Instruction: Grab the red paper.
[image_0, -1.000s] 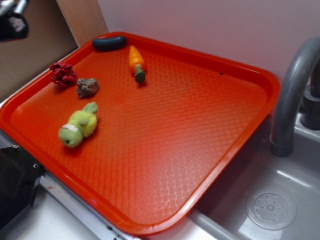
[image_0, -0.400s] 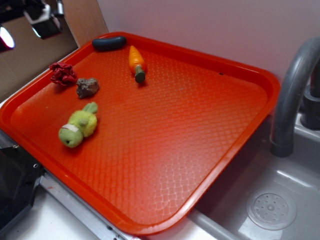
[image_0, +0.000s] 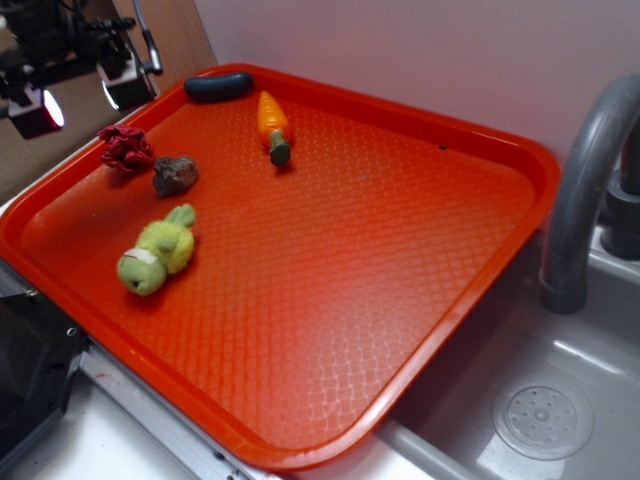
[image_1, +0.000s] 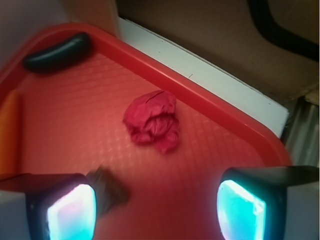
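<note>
The red paper (image_0: 125, 149) is a small crumpled dark-red wad lying near the far left rim of the orange-red tray (image_0: 330, 250). In the wrist view the red paper (image_1: 152, 121) sits in the middle, ahead of the fingers. My gripper (image_0: 85, 95) hangs in the air above and left of the wad, over the tray's left rim. It is open, with its two glowing pads (image_1: 72, 212) wide apart and nothing between them. A brown-grey rock (image_0: 175, 175) lies just right of the wad; the rock (image_1: 107, 190) shows beside my left finger.
A green plush toy (image_0: 157, 251) lies in front of the rock. An orange toy carrot (image_0: 272, 125) and a dark oblong object (image_0: 218, 87) lie at the tray's far edge. A brown board (image_0: 70, 90) stands left. A grey faucet (image_0: 585, 190) and sink (image_0: 545, 415) are at the right.
The gripper has moved from the upper left corner rightward and down, closer to the red paper. The objects on the tray have not moved.
</note>
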